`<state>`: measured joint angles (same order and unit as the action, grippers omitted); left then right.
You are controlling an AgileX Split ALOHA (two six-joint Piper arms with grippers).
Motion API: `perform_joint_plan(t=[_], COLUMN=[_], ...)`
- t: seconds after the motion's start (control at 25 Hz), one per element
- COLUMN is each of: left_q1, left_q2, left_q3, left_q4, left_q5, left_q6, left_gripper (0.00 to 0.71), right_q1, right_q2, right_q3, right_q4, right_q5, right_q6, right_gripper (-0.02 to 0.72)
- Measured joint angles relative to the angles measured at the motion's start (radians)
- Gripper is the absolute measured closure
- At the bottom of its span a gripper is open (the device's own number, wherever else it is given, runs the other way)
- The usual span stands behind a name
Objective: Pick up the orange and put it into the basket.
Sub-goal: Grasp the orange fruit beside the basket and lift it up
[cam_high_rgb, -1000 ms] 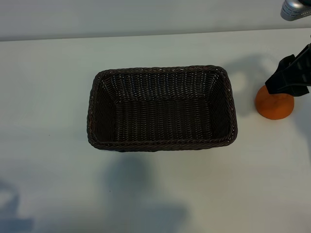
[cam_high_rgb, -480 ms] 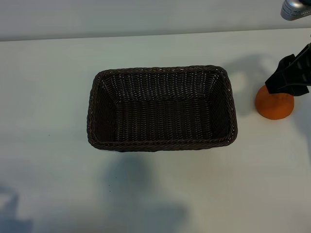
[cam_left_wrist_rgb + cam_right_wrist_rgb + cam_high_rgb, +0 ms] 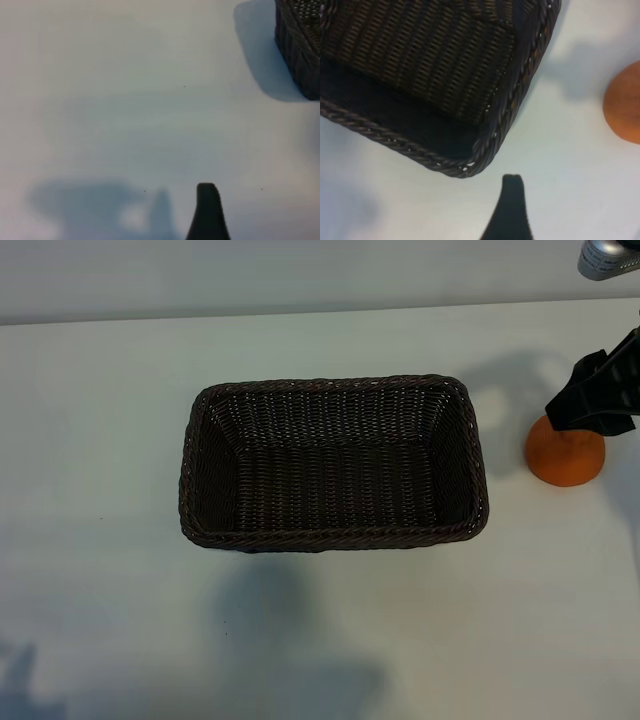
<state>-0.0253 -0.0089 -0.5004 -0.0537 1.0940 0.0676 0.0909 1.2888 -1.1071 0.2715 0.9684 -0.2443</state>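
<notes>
1. the orange (image 3: 565,452) sits on the white table (image 3: 100,420) near the right edge of the exterior view, well to the right of the basket (image 3: 333,530) and clear of its rim.
2. the right gripper (image 3: 598,400) hangs well above the orange from the far right side; its black body covers the fruit's upper edge in the exterior view, but does not touch it.
3. in the right wrist view only one dark fingertip (image 3: 510,200) shows, with the orange (image 3: 624,105) off to one side near the frame edge and not between the fingers. the jaws stand wide apart and clamp nothing.
4. the same view shows a rounded corner of the basket (image 3: 485,150), with bare table between it and the orange.
5. the left gripper is out of the exterior view; its wrist view shows one dark fingertip (image 3: 207,210) over bare table, a basket corner (image 3: 300,45) far off. its jaws are apart and empty.
</notes>
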Motion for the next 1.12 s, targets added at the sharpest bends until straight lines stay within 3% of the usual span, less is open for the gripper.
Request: perform_joint_plan(t=[0.28,0.6,0.88,1.12], left_q1=[-0.118,-0.125,-0.121,-0.071], left_q2=[0.000,0.000,0.000,0.000], left_q3=[0.000,0.000,0.000,0.000], left_q4=[0.000,0.000,0.000,0.000], left_q5=[0.000,0.000,0.000,0.000], left_q6=[0.000,0.001,-0.001,0.001], left_gripper=[0.170,0.170,0.171,0.171], right_q1=[0.000,0.000,0.000,0.000], right_q2=[0.000,0.080,0.208,0.264], right_q3=[0.000,0.000,0.000,0.000], right_q4=[-0.032,-0.190,-0.206,-0.209], right_q5=[-0.066,-0.165,-0.248,-0.264], right_q6=[0.050,0.141,0.174,0.185], right_gripper=[0.110,0.110,0.106,0.106])
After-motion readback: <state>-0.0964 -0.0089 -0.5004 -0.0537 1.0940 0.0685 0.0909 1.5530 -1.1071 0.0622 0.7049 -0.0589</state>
